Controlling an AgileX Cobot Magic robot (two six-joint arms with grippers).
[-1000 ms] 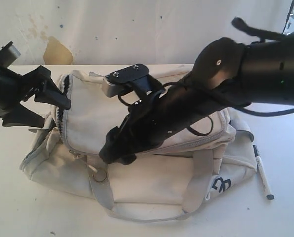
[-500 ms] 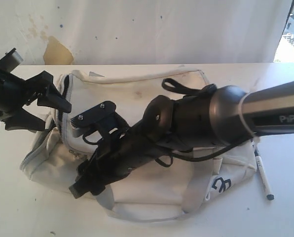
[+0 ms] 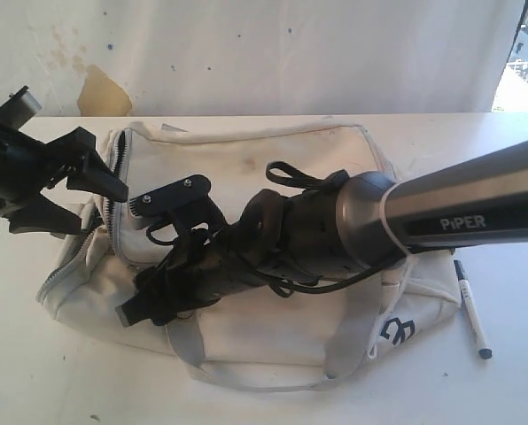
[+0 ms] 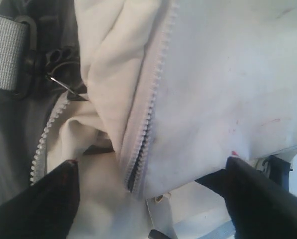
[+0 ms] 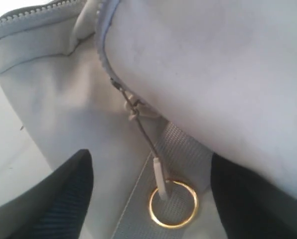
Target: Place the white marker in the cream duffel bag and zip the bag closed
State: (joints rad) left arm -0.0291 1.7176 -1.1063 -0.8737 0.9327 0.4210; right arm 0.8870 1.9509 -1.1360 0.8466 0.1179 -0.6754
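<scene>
Listing the white marker [image 3: 470, 305]: slim, rigid, probably light and slick, lying just right of the soft cream duffel bag [image 3: 273, 332]; we are favouring a mid-barrel pinch. The left gripper [image 4: 148, 199] is hanging wide and empty over the bag, and the right gripper is part open and empty, low at the bag's zipper pull.

My right arm [image 3: 463, 208] is a grey tube lettered PiPER; behind its black pincer [image 3: 135, 308] I see black joints [image 3: 330, 232] and looped cables [image 3: 283, 169].
</scene>
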